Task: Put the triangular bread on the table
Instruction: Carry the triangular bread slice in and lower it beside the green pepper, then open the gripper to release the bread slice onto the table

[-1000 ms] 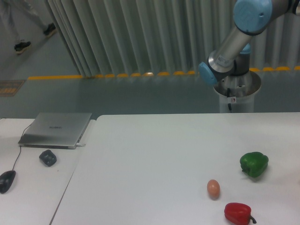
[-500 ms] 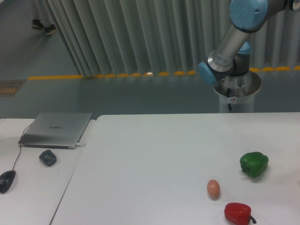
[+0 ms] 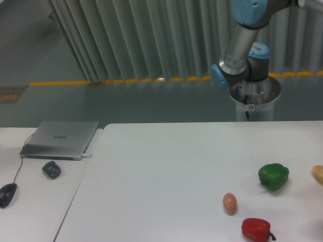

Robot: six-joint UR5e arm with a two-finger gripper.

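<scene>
While the red pepper (image 3: 257, 229) is sitting nearest on the white table (image 3: 166, 171), the brown egg (image 3: 229, 203) is resting just beyond it, and the green pepper (image 3: 273, 176) is lying farther back to the right. At the right edge, level with the green pepper, a golden-tan sliver, likely the triangular bread (image 3: 318, 174), is peeking into view. Farther back, the arm (image 3: 242, 45) is rising out of frame; the end effector is staying off camera, so its opening and load are unknowable.
</scene>
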